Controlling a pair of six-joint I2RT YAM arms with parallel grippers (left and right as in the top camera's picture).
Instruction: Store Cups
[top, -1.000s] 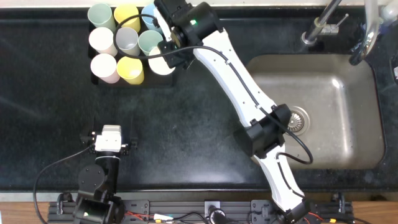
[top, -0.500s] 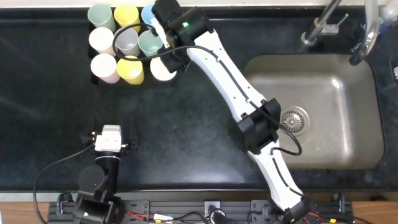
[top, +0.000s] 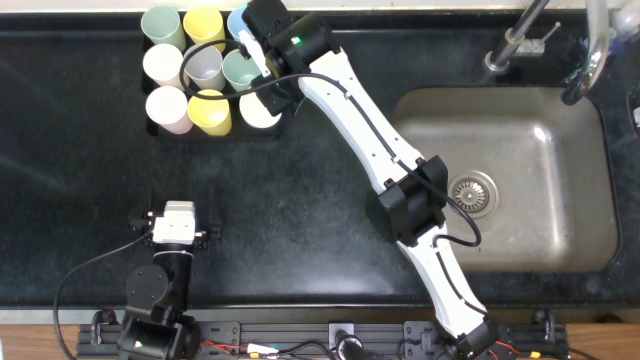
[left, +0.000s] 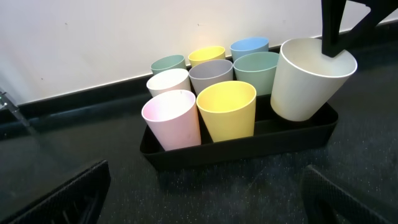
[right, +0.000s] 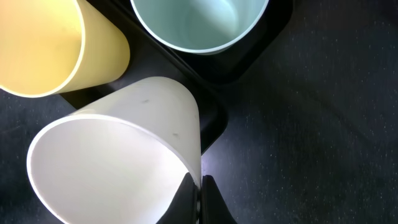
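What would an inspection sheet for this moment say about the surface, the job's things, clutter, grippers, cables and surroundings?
Surface: dark speckled countertop.
Job's things: black tray holds eight upright cups; a ninth, the cream cup, sits tilted at the tray's corner slot.
Clutter: nothing seen.
Grippers: right gripper has its jaws shut on the cream cup's rim; left gripper is parked near its base, jaws open, facing the tray.
Cables: black cable loops off the right arm; another trails from the left arm.
Surroundings: steel sink and faucet on the right; pale wall behind the tray.
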